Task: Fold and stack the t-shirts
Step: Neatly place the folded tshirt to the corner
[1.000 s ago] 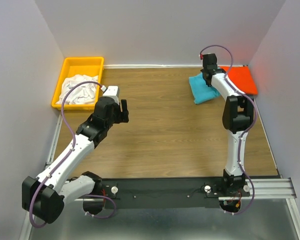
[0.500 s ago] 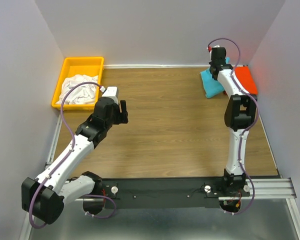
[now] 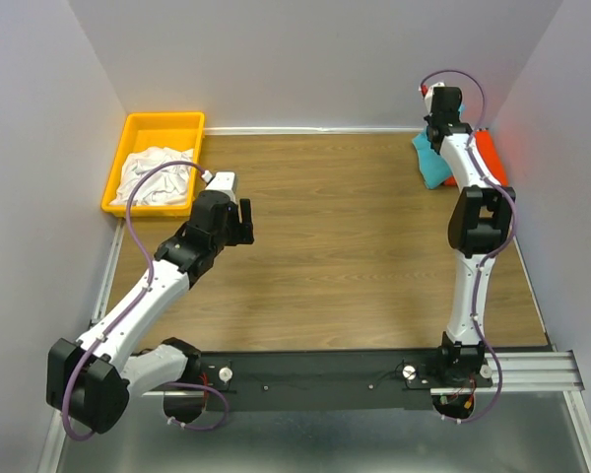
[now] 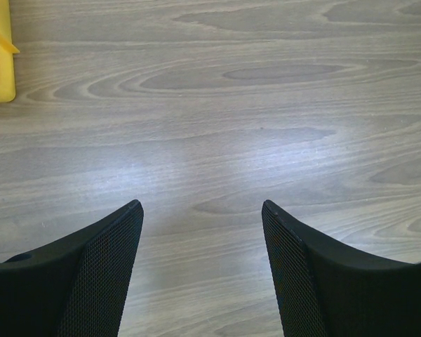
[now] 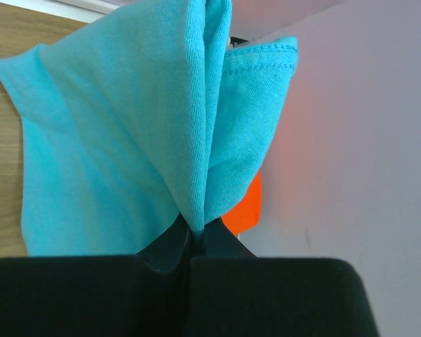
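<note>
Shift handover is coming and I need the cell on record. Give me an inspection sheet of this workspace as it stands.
Surface: wood-grain table, no marks seen.
Job's things: turquoise shirt bunched and hanging from the right claw at the far right corner; orange shirt lying flat next to it; white shirts crumpled in the yellow bin at far left.
Clutter: nothing seen.
Claws: left claw open over bare wood, holding nothing; right claw shut on the turquoise shirt.
Cables: purple cables loop along both arms; no snag seen.
Surroundings: plain walls on three sides.
</note>
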